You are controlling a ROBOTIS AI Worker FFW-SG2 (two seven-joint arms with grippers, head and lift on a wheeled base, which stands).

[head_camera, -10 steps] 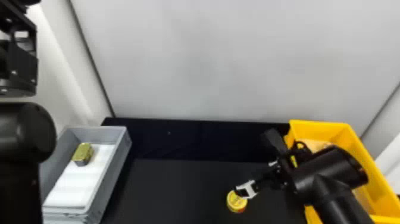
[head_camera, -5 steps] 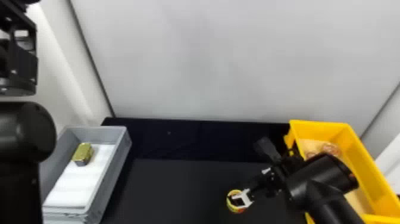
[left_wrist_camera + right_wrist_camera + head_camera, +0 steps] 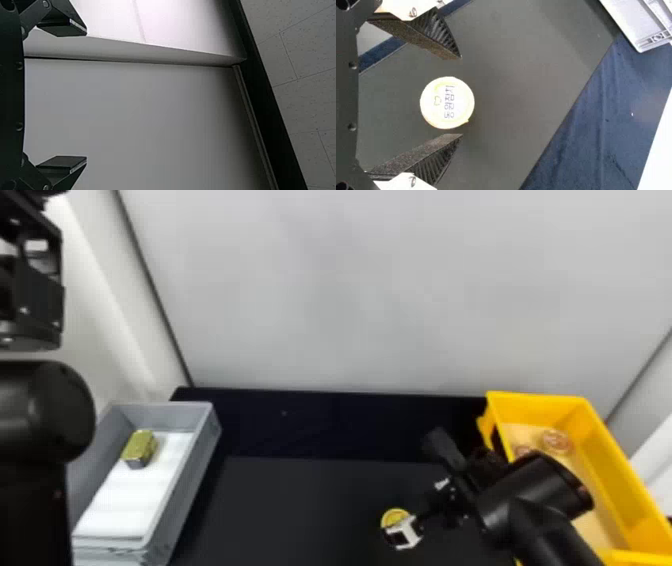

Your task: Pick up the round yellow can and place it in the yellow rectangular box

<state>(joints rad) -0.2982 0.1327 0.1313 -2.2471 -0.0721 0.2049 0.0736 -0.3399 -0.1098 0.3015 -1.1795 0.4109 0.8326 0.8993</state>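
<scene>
Now in close with the right hand (image 3: pixel 461 96), released, with fingers spread wide, one to each side of the round yellow can (image 3: pixel 447 103). Right between them, with a gap showing on both flanks and no contact to be seen, though looking a shade closer to one finger than to the other. No long axis to worry about: circular from above, flat face up, so likely grippable from any heading.

Harder to call for depth; impossible to tell from here whether low enough for a firm bite. Probably a little centring first, maybe a small drop, then a squeeze. Too early a squeeze, and at risk of nudging the can sideways or pinching only the top edge.

Down on the dark tabletop (image 3: pixel 300 510) for now, near the right hand and well apart from the left. Next, off to the robot's right, beyond the can: the yellow rectangular box (image 3: pixel 620 470), with raised walls calling for a proper lift before any crossing.

Farther away, over on the robot's left, the grey box (image 3: pixel 192 470). And idle on that same side, the left hand (image 3: pixel 86 95), also released and empty, facing a pale wall (image 3: pixel 138 118).
</scene>
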